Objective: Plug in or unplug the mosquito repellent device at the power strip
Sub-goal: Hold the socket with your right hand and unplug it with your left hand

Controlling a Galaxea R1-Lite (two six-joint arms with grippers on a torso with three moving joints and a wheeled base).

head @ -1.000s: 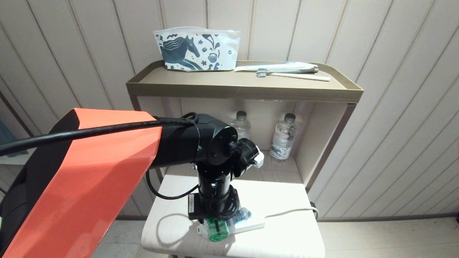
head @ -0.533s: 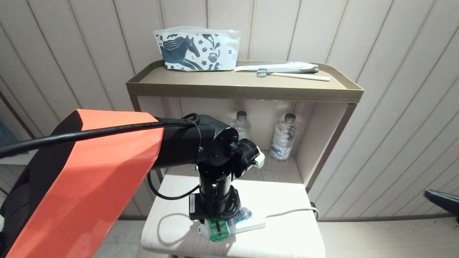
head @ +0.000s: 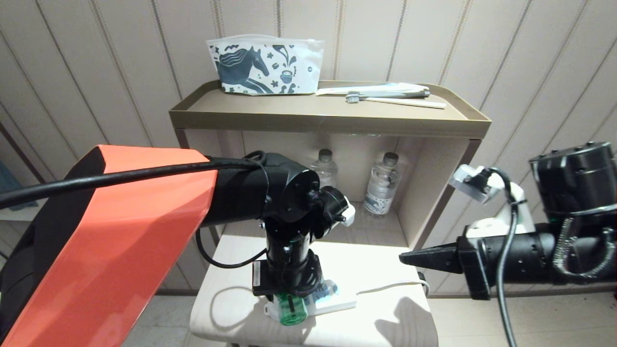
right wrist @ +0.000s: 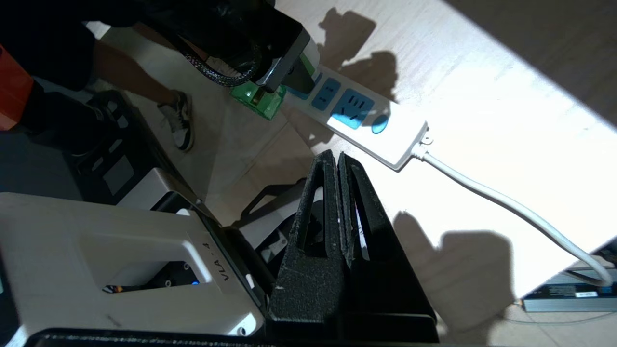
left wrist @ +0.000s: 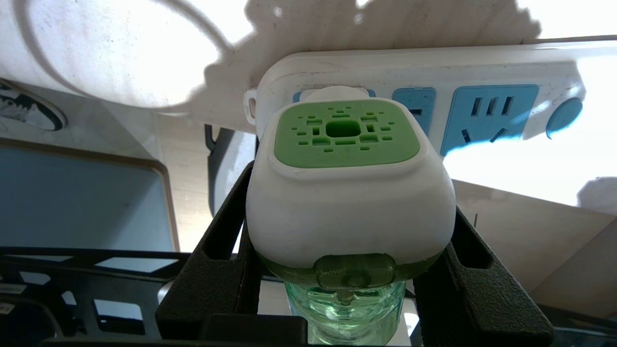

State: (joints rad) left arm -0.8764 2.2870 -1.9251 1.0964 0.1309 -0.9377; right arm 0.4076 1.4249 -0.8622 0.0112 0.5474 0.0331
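The mosquito repellent device (left wrist: 347, 193), a white head with a green vent face over a green bottle, sits against the end socket of the white power strip (left wrist: 482, 62); its prongs are hidden. My left gripper (left wrist: 349, 193) is shut on the device's head, one black finger on each side. From the head view the device (head: 291, 312) shows below that gripper (head: 288, 295), at the strip's (head: 340, 303) left end. My right gripper (head: 402, 258) hangs shut and empty over the table's right edge, pointing left. Its closed fingertips (right wrist: 336, 156) stay short of the strip (right wrist: 385, 137) and the device (right wrist: 258, 99).
The strip lies on a small white table (head: 366, 270), and its white cord (head: 390, 285) runs off to the right. Behind stands a beige shelf unit (head: 328, 120) with two water bottles (head: 381, 190), a printed pouch (head: 265, 65) and a toothbrush (head: 395, 101). A person's shoe (right wrist: 179, 120) is on the floor.
My right arm has swung in from the right edge, its shut gripper now reaching over the table's right side. The left arm and the device have not moved.
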